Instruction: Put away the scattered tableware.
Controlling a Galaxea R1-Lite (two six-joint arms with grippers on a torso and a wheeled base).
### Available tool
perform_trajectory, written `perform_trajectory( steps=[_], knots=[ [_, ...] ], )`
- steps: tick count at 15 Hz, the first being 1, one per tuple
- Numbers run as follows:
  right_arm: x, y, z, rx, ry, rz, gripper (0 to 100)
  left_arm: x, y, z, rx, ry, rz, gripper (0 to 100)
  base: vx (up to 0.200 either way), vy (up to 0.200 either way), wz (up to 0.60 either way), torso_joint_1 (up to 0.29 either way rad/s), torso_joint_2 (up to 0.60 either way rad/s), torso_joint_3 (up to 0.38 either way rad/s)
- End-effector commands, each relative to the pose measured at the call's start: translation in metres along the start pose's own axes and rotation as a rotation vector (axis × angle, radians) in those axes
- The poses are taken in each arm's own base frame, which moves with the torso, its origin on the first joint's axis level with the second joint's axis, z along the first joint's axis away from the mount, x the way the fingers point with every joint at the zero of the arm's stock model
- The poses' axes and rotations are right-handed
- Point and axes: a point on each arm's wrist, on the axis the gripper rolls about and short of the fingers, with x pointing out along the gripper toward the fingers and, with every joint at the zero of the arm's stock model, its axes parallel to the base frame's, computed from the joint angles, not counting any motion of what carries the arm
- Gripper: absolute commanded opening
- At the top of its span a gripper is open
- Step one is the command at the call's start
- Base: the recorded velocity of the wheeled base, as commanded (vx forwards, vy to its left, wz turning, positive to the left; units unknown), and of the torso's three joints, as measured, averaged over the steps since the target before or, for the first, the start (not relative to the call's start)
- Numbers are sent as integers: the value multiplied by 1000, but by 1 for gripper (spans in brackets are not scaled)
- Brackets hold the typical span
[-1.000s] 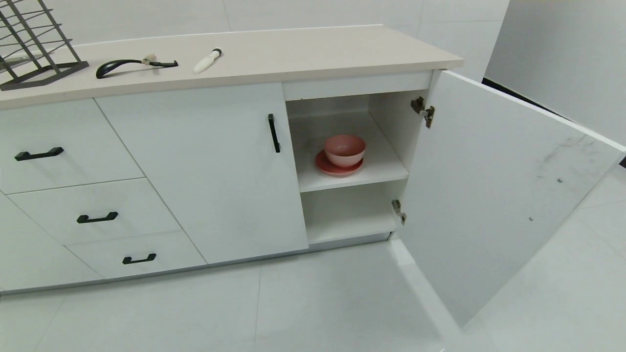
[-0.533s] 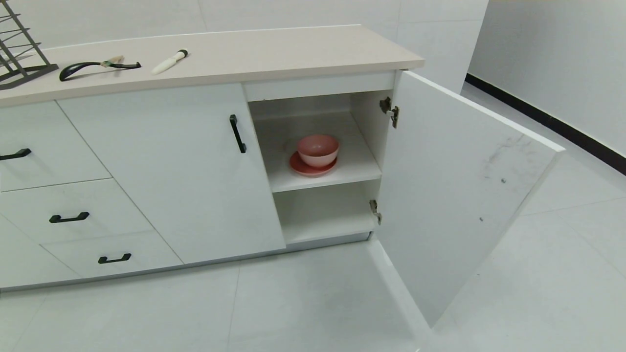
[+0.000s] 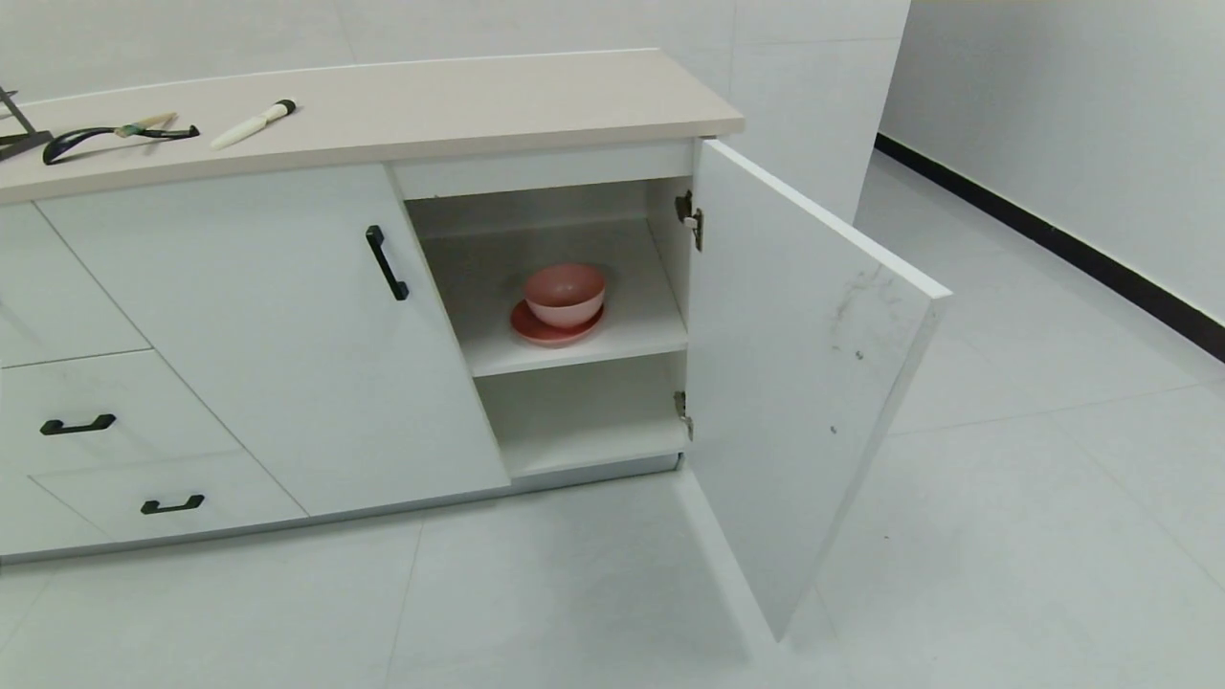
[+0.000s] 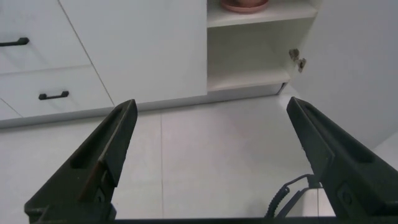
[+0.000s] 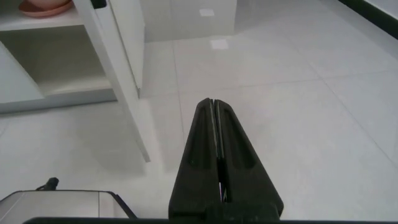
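A pink bowl (image 3: 565,294) rests on a pink plate (image 3: 536,331) on the upper shelf (image 3: 636,335) of the white cabinet, whose right door (image 3: 794,383) stands wide open. On the countertop at the far left lie a black ladle (image 3: 86,139) and a white-handled knife (image 3: 251,124). My left gripper (image 4: 211,106) is open over the floor tiles, facing the cabinet, with the pink plate (image 4: 244,5) far ahead. My right gripper (image 5: 213,106) is shut on nothing, high above the floor beside the open door (image 5: 118,68); the plate (image 5: 42,6) shows on the shelf beyond.
The open door juts out into the floor space on the right. The lower shelf (image 3: 593,440) is bare. Drawers with black handles (image 3: 77,424) fill the left of the cabinet. A black wire rack's corner (image 3: 14,142) sits on the counter. Open tiled floor (image 3: 1005,459) spreads rightward.
The whole head view has shifted left, so the camera has moved sideways to the right. Bowl, plate, door and countertop items keep their places relative to the cabinet.
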Motion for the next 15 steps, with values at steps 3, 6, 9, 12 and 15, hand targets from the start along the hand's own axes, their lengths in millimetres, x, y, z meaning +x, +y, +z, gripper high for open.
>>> perform_trajectory(
  steps=[3,6,9,12,15],
  knots=[
    [0,0,1,7,-7,0,0,0,0,0,0,1,1,100,0,0,0,0,0,0],
    [-2,2,21,-42,-196,98,0,0,0,0,1,1,-1,100,0,0,0,0,0,0],
    [20,3,62,-76,-104,245,0,0,0,0,-2,1,-1,100,0,0,0,0,0,0],
    [69,10,109,-97,-180,342,0,0,0,0,-13,0,-1,100,0,0,0,0,0,0],
    [148,25,97,-142,-170,475,0,0,0,0,-13,0,-1,100,0,0,0,0,0,0]
  ],
)
